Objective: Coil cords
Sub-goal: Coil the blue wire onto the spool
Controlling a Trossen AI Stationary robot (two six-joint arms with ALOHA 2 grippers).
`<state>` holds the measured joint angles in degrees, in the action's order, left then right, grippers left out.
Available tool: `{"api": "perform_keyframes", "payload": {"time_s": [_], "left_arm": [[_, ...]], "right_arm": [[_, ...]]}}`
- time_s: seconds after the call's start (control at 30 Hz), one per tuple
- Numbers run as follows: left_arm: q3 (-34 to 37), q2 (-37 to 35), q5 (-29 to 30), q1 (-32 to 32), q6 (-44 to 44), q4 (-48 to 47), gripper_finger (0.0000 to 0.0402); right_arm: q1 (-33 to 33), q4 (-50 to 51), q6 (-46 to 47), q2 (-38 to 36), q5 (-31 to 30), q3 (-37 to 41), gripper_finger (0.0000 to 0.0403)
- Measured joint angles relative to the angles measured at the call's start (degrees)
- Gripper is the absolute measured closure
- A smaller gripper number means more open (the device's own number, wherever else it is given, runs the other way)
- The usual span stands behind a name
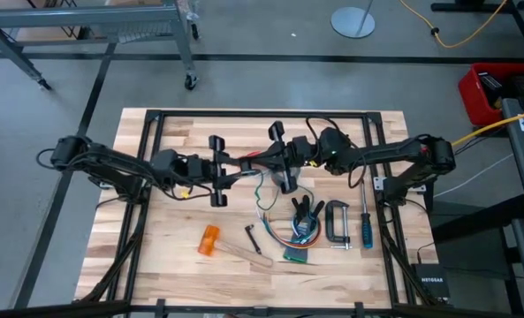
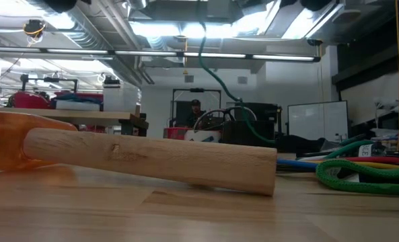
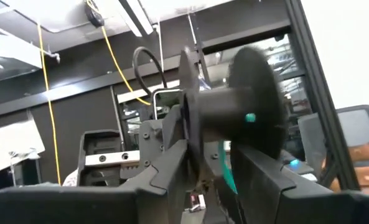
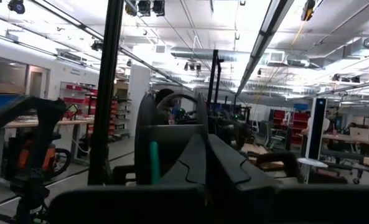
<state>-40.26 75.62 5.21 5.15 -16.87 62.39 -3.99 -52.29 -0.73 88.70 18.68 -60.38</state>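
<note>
Both grippers meet above the table's middle. A black spool (image 3: 228,102) with two discs and a hub carries a green cord (image 4: 153,163). My right gripper (image 1: 263,160) is shut at the spool (image 4: 145,134). My left gripper (image 1: 242,166) is open, with its fingers (image 3: 172,174) on either side just under the spool; I cannot tell whether they touch it. The green cord (image 1: 261,190) hangs down to a bundle of coloured and dark cords (image 1: 299,231) lying on the table. A round grey puck-like thing shows under my right gripper. My right gripper comes level from the table's right and its fingers (image 4: 231,168) close beside the spool's disc (image 4: 200,121). The fingers themselves hide the place of contact. The spool is clear of the table, and the green cord hangs slack below it.
An orange-headed tool (image 1: 209,240) with a wooden handle (image 2: 152,158) lies near the front. A small black tool (image 1: 251,237), a C-clamp (image 1: 337,223) and a blue-handled screwdriver (image 1: 366,226) lie right of centre. A green rope coil (image 2: 360,176) shows in the low view.
</note>
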Motion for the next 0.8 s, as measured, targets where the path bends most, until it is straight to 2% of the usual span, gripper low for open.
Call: {"api": "perform_keyframes", "payload": {"time_s": [0.27, 0.57, 0.8], "left_arm": [[-1.8, 3.4, 0.1, 0.0, -0.2, 0.0, 0.0294], [-1.8, 3.3, 0.2, 0.1, 0.7, 0.0, 0.0391], [-1.9, 3.3, 0.2, 0.2, 0.5, 0.4, 0.04]], "right_arm": [[0.3, -1.8, 0.3, 1.6, 0.4, 0.0, 0.04], [0.3, -2.3, 0.4, 1.6, 1.4, 0.0, 0.04], [0.3, -3.2, 0.4, 1.6, 1.4, 0.0, 0.0401]]}}
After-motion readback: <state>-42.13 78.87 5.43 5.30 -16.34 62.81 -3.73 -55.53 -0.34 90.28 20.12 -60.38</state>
